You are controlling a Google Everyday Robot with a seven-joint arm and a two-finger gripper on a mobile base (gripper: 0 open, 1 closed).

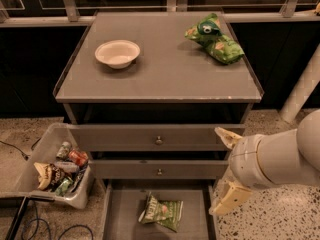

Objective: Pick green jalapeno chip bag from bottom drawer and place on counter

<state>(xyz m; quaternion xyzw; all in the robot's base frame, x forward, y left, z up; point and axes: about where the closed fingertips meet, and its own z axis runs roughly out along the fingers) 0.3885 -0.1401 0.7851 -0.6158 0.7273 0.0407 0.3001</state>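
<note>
The green jalapeno chip bag [161, 212] lies in the open bottom drawer [120, 216], near its middle, with white lettering facing up. My gripper [224, 171] hangs at the right of the cabinet front, over the drawer's right side and to the right of the bag. Its two pale fingers [226, 136] are spread wide apart with nothing between them. The counter [160, 71] is the grey cabinet top above.
A white bowl [117, 53] sits on the counter's left and a brighter green bag [215, 39] at its back right. Two knobbed drawers [159, 140] are closed. A clear bin of trash [57, 170] stands on the floor at the left.
</note>
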